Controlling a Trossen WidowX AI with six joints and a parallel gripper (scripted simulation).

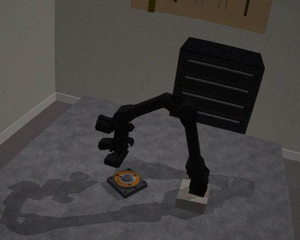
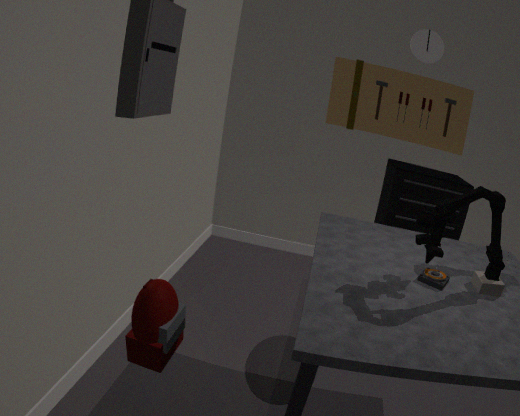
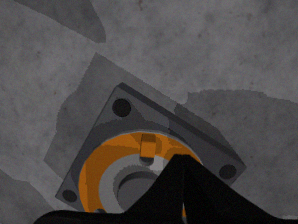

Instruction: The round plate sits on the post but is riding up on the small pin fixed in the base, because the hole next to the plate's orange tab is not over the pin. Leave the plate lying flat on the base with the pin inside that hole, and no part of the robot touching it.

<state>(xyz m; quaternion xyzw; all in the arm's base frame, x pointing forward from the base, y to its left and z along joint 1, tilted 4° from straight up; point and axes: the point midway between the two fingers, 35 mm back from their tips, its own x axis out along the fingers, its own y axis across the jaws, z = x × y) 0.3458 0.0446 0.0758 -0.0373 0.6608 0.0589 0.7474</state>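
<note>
The round plate (image 1: 117, 180) (image 3: 90, 182), orange with a grey inner ring, sits around the post (image 1: 127, 177) (image 3: 131, 191) on the dark square base (image 1: 114, 185) (image 2: 432, 284) (image 3: 100, 137). Its orange tab (image 1: 117, 173) (image 3: 147, 149) stands at the plate's left back in the top view. A dark hole (image 3: 146, 161) shows beside the tab in the wrist view. I cannot make out the pin or the plate's tilt. My gripper (image 1: 116, 166) (image 2: 428, 261) (image 3: 180, 161) is shut and empty, above the base's back left side. In the wrist view its fingers hide the plate's lower right part.
The arm's pale mounting block (image 1: 192, 204) (image 2: 488, 287) stands right of the base on the grey table (image 1: 241, 213) (image 2: 343, 340). Arm shadows cross the table. A black drawer cabinet (image 1: 218, 83) stands behind it.
</note>
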